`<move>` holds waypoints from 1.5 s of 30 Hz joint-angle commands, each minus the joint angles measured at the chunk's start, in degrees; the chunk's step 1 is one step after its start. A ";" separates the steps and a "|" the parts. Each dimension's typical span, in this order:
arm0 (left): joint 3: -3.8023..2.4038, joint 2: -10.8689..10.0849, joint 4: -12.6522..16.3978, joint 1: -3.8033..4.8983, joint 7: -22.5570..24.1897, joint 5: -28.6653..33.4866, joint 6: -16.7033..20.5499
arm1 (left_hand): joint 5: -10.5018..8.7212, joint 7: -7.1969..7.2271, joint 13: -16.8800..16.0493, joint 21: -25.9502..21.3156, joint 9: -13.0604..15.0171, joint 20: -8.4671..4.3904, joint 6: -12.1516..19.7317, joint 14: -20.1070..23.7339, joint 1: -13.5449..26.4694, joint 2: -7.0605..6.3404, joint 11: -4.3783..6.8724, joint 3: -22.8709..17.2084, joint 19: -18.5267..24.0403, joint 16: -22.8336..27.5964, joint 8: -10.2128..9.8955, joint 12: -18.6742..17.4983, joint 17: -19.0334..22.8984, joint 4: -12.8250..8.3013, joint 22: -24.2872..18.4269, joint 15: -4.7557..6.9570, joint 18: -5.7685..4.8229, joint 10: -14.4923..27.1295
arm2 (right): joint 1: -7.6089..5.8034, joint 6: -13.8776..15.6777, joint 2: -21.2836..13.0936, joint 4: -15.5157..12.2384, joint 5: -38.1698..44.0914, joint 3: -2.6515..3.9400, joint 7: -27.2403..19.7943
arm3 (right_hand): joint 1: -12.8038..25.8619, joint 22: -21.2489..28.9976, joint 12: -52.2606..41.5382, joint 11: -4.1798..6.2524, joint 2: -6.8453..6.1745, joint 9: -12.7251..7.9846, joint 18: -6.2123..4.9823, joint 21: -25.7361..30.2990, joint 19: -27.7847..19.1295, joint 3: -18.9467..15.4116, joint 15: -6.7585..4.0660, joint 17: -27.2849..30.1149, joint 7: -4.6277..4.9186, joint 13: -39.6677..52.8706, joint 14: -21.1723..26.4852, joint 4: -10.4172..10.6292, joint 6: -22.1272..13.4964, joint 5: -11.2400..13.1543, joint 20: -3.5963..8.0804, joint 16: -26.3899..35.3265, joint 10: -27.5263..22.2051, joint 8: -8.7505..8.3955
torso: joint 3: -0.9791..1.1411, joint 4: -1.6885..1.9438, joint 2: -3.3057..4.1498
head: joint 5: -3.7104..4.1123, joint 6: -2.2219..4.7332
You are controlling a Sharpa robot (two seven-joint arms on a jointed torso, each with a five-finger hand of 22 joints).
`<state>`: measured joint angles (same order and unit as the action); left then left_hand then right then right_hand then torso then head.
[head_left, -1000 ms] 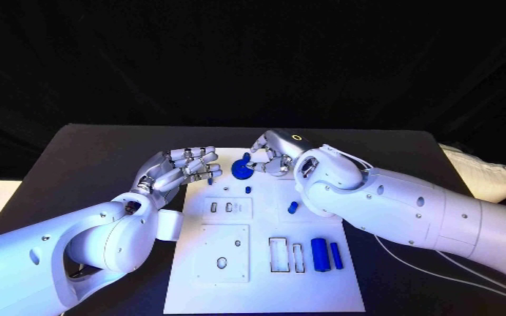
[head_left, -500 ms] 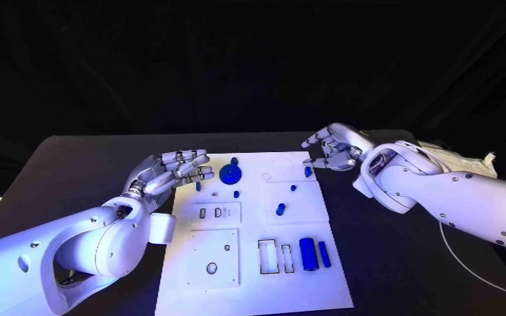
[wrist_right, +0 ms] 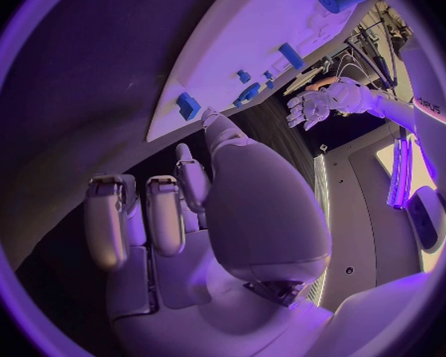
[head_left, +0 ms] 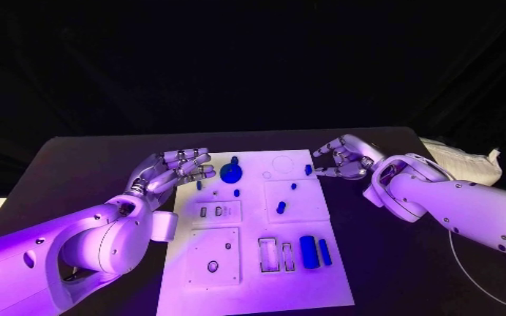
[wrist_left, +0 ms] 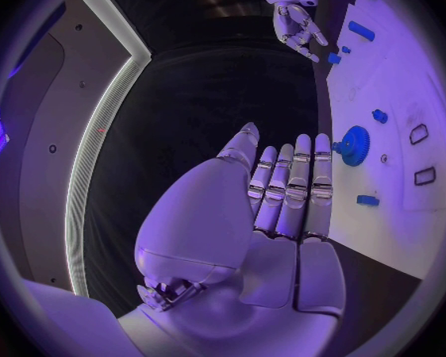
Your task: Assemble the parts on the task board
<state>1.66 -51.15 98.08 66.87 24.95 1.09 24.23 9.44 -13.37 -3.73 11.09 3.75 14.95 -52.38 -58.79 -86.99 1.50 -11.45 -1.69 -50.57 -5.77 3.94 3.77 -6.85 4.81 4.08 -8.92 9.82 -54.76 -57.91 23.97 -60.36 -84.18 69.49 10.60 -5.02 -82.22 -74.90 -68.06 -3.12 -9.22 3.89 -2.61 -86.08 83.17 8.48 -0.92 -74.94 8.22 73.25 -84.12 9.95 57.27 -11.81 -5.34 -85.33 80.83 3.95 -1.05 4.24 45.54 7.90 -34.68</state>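
The white task board [head_left: 248, 287] lies lengthwise in the middle of the black table. A blue gear [head_left: 231, 173] lies flat near its far left corner, also seen as the gear [wrist_left: 354, 145] just off my left fingertips. My left hand [head_left: 174, 170] hovers at the board's left edge, fingers straight and apart, holding nothing. My right hand [head_left: 343, 157] is at the board's far right edge, fingers loosely bent, empty. A small blue piece [head_left: 308, 170] sits on the board just off its fingertips, not touched; the same small piece [wrist_right: 188, 105] lies close to the thumb.
More blue parts lie on the board: a small peg [head_left: 234, 159], two pieces [head_left: 281, 207] mid-board, a thick cylinder [head_left: 308, 251] and a thin bar [head_left: 325, 252] near the front beside rectangular slots [head_left: 267, 254]. White cloth [head_left: 464, 162] lies at the table's right edge.
My right hand has left the blue gear on the board and drawn back to the board's far right edge. The left hand has stayed where it was. The camera has shifted slightly.
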 commanded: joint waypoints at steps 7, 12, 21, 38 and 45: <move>-0.02 0.30 -0.09 -0.05 0.49 0.06 -1.29 | 0.05 -0.97 0.08 -0.22 -0.07 0.10 0.30 -0.36 0.61 0.00 -0.07 -0.30 -0.50 0.25 -0.22 -0.01 -0.08 -0.11 -0.07 0.03 0.66 0.29 | 0.60 0.83 1.74 1.60 1.98 0.02 -1.05 | -0.47 -5.91 -0.45 0.08 0.55 0.02 0.42 0.07 -0.01 0.13 -0.08 -7.04 -0.03 0.39 -4.25 -0.28 0.06 0.12 -0.08 -0.35 0.23 -0.10 | 0.09 0.12 0.11 | -0.32 -0.34; -0.02 0.35 -0.14 -0.06 0.43 0.06 -1.34 | 0.05 -0.97 0.08 -0.22 -0.07 0.10 0.30 -0.36 0.61 0.00 -0.07 -0.30 -0.50 0.25 -0.22 -0.01 -0.08 -0.11 -0.07 0.03 0.66 0.29 | 1.12 0.50 2.90 2.54 2.68 0.02 -0.51 | -1.34 -6.07 -0.74 0.19 1.61 0.14 0.45 0.01 0.10 0.84 -0.16 -7.19 -0.10 0.63 -4.29 -1.01 1.00 0.21 -0.04 -0.43 0.41 0.18 | 0.10 0.14 0.07 | -0.41 -0.63; -0.02 0.38 -0.20 -0.06 0.36 0.06 -1.40 | 0.05 -0.97 0.08 -0.22 -0.07 0.10 0.30 -0.36 0.61 0.00 -0.07 -0.30 -0.50 0.25 -0.22 -0.01 -0.08 -0.11 -0.07 0.03 0.66 0.29 | 1.46 -0.24 4.31 4.11 3.72 0.02 0.05 | -2.82 -6.53 -1.27 0.44 3.13 0.23 0.55 -0.18 0.43 2.89 -0.35 -7.55 -0.37 1.09 -4.36 -2.59 2.99 1.55 0.11 -0.63 0.68 0.52 | 0.04 0.20 0.05 | -0.56 -0.92; -0.02 0.50 -0.28 -0.06 0.00 0.06 -1.61 | 0.04 -0.97 0.08 -0.24 -0.07 0.09 0.32 -0.37 0.63 0.00 -0.07 -0.41 -0.51 0.28 -0.22 -0.01 -0.08 -0.19 -0.07 0.04 0.66 0.30 | 1.51 -0.76 5.60 5.17 4.03 0.01 0.54 | -2.21 -6.81 -1.79 0.90 3.88 0.29 0.61 -0.29 0.62 4.02 -0.71 -7.83 -0.97 1.54 -4.41 -3.12 5.19 2.99 0.40 -0.77 0.98 0.84 | 0.09 0.08 0.04 | -0.77 -1.19; -0.02 0.49 -0.28 -0.06 -0.09 0.06 -1.65 | 0.04 -0.97 0.08 -0.26 -0.07 0.09 0.33 -0.36 0.66 -0.01 -0.07 -0.45 -0.51 0.29 -0.22 -0.01 -0.08 -0.21 -0.08 0.03 0.65 0.32 | 1.51 -1.07 5.77 5.08 4.03 0.01 0.45 | -1.90 -7.11 -2.40 1.53 4.59 0.56 0.67 -0.41 0.83 4.74 -1.18 -8.09 -1.80 2.05 -4.46 -3.57 7.59 3.33 0.74 -0.91 1.31 1.66 | 0.08 0.08 0.03 | -0.76 -1.25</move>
<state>1.67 -50.76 97.73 66.79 24.70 1.10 23.80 9.44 -13.37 -3.73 11.09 3.76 15.16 -52.38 -58.79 -86.99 1.50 -11.45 -1.85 -50.78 -5.77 3.94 3.77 -6.83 4.65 4.08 -8.92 9.81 -54.76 -56.50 24.09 -54.67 -79.03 72.76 10.64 -4.70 -83.99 -74.93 -70.29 -2.69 -5.27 4.30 -2.61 -86.32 83.80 13.00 -1.68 -74.91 6.52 75.21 -84.05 6.40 64.52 -8.82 -4.72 -86.01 81.06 5.24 -0.96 4.32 45.58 7.10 -35.90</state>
